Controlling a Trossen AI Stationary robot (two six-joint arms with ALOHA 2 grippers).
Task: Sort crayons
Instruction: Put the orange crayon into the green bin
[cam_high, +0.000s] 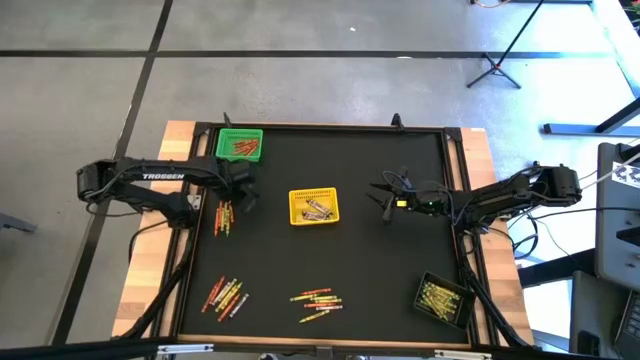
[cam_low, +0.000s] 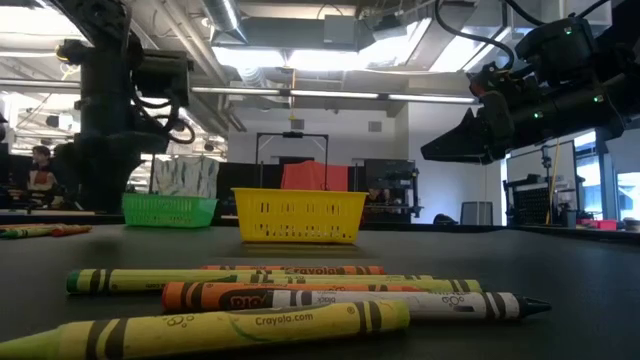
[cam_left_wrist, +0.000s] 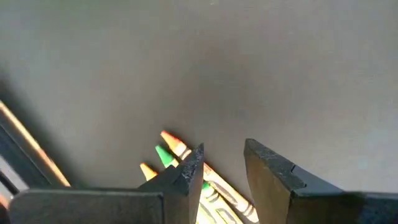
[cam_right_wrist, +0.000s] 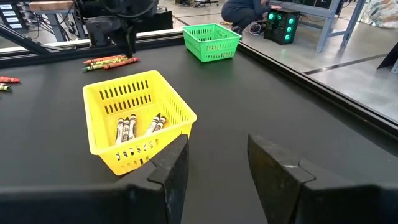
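Black matting (cam_high: 350, 260) covers the table so the bright sticks show. Three baskets stand apart as bins: green basket (cam_high: 240, 144) far left, yellow basket (cam_high: 313, 206) mid-table, black basket (cam_high: 441, 298) near right. Crayons (cam_high: 318, 301) lie in loose heaps. Left gripper (cam_high: 240, 192), jaws apart, hangs over one heap (cam_high: 224, 217); right gripper (cam_high: 385, 196), jaws apart and empty, faces the yellow basket.

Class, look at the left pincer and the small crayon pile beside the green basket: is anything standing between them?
Nothing visible. The left pincer hangs open over the crayon pile, with only bare black mat around it. The green basket sits just beyond, off to the side.
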